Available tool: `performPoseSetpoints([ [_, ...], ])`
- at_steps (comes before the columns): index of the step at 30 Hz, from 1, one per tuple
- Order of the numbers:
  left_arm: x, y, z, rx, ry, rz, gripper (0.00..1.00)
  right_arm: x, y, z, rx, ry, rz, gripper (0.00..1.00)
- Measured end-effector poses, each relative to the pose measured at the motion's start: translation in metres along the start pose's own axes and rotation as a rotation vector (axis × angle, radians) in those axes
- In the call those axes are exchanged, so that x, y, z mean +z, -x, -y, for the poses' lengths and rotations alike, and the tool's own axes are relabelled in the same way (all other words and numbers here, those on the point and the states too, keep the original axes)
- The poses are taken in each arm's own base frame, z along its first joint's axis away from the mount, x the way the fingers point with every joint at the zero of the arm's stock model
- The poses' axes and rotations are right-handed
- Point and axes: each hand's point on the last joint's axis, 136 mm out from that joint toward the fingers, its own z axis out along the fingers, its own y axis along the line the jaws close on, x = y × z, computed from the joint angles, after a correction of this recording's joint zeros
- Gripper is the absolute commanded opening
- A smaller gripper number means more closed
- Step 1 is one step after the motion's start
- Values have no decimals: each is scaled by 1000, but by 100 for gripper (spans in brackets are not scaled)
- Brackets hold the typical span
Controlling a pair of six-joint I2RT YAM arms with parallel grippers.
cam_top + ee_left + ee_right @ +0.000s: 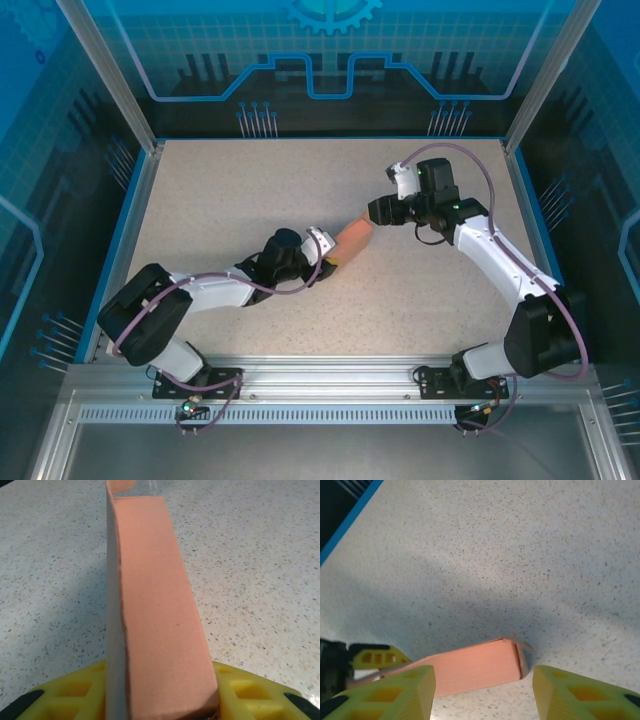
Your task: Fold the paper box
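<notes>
Salmon-pink card, the paper box point(352, 240) is a slim rectangle, its upper-right end still open, at the centre of the top view, on or just over the speckled table point(230, 190); I cannot tell which. The left gripper point(322, 252) pinches its lower-left end, with the box on edge between the yellow fingers point(70, 697). The left arm lies low, reaching in from the lower left. The right gripper point(380, 212) is at the upper-right end, fingers point(395, 695) spread and not clamping. The right arm arcs in from the lower right, elbow bent.

Speckled beige table point(250, 190) — blue-edged
</notes>
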Motion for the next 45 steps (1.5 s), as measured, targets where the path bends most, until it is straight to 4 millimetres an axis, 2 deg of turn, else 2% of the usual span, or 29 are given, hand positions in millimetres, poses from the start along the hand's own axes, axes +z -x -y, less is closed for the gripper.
performPoseSetpoints([
  [7,-9,-3,-10,-8,-79,-5,34,5,-3,0,-310,24,-13,52],
  [11,-10,-2,-7,3,-122,6,34,18,-13,8,-439,37,-74,50],
  [17,-13,-2,-12,-7,-141,17,35,37,-31,15,-570,79,-154,48],
  [23,-14,-2,-10,1,-156,22,35,44,-39,17,-624,122,-173,39],
  [30,-14,-2,-9,4,-159,23,35,51,-34,18,-653,135,-176,26],
  [36,-14,-2,-9,4,-159,23,36,52,-30,15,-671,140,-174,19],
  [45,-14,-2,-9,3,-159,21,36,59,-39,12,-670,155,-209,9],
])
